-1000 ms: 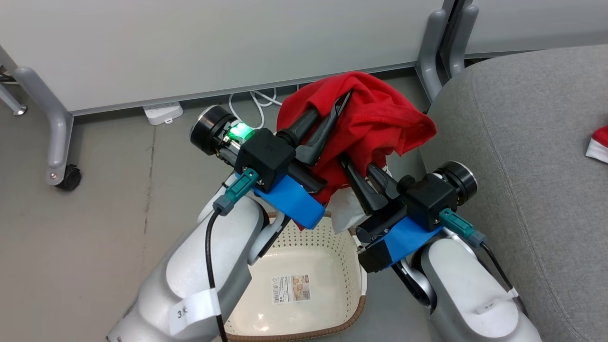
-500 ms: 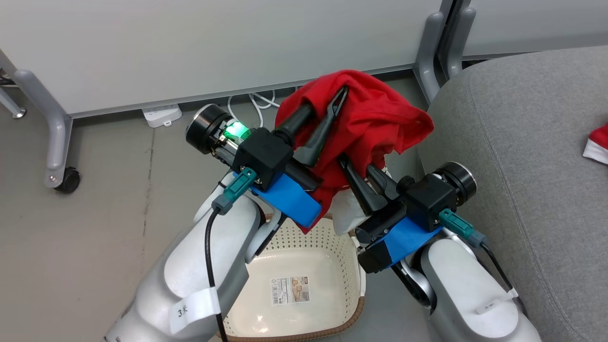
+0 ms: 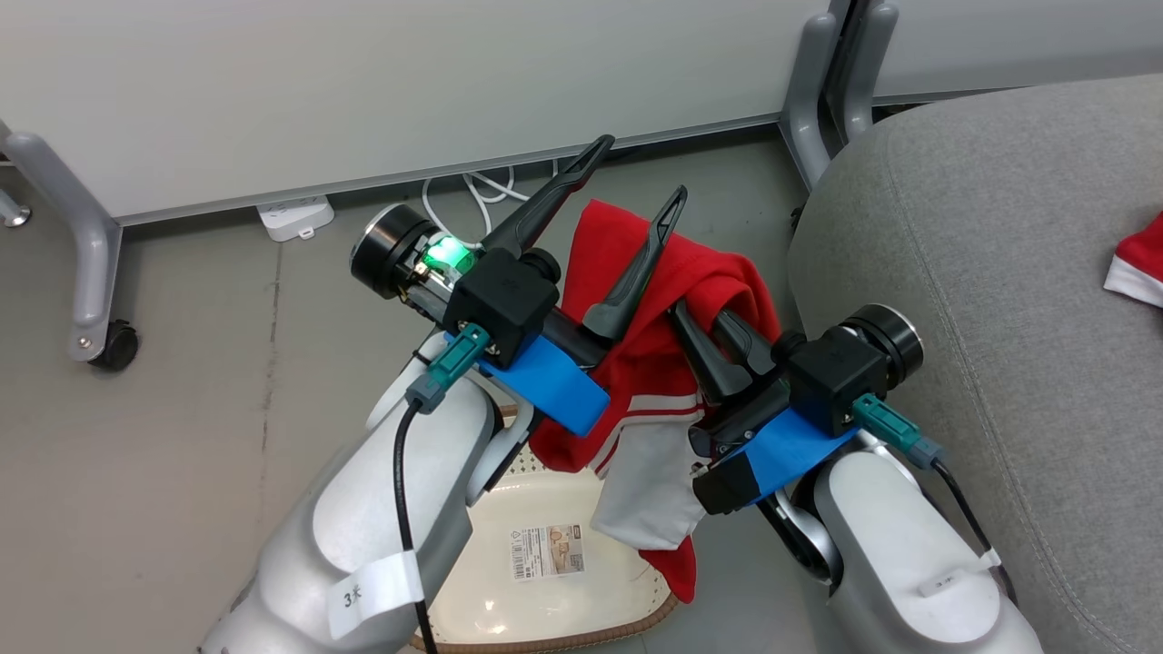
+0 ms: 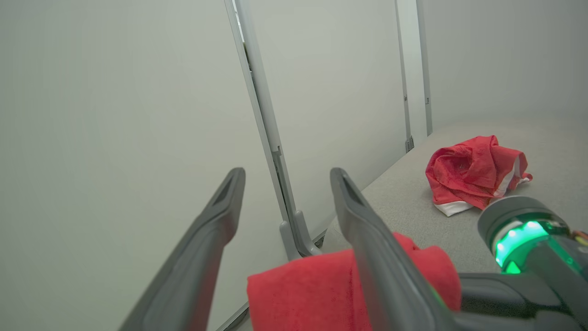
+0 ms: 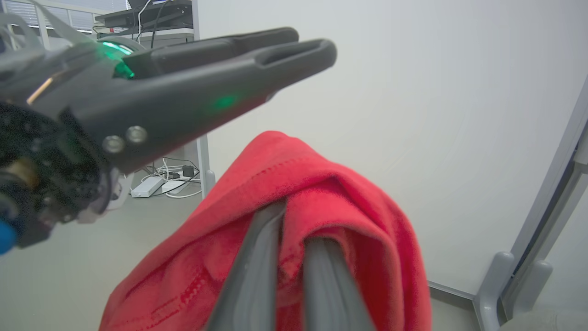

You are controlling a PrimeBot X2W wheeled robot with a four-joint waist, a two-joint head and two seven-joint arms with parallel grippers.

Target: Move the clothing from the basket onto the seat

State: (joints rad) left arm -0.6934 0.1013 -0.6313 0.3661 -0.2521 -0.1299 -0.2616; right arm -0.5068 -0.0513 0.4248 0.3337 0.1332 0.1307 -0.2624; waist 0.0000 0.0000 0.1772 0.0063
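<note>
My left gripper [image 3: 641, 167] is splayed, right gripper [image 3: 700, 313] pinching the red garment [image 3: 727, 272] — one-sided hold, it could slip into the basket [image 3: 627, 627] before the seat [image 3: 999, 272].

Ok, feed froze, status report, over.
Left gripper open, right gripper shut on soft red garment. Hangs above cream perforated basket, short of grey fabric seat. No obstacle seen.

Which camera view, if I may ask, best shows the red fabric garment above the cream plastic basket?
The head view: the garment shows nearly whole, white trim included. The left wrist view catches one fold; the right wrist view, bunched cloth.
</note>
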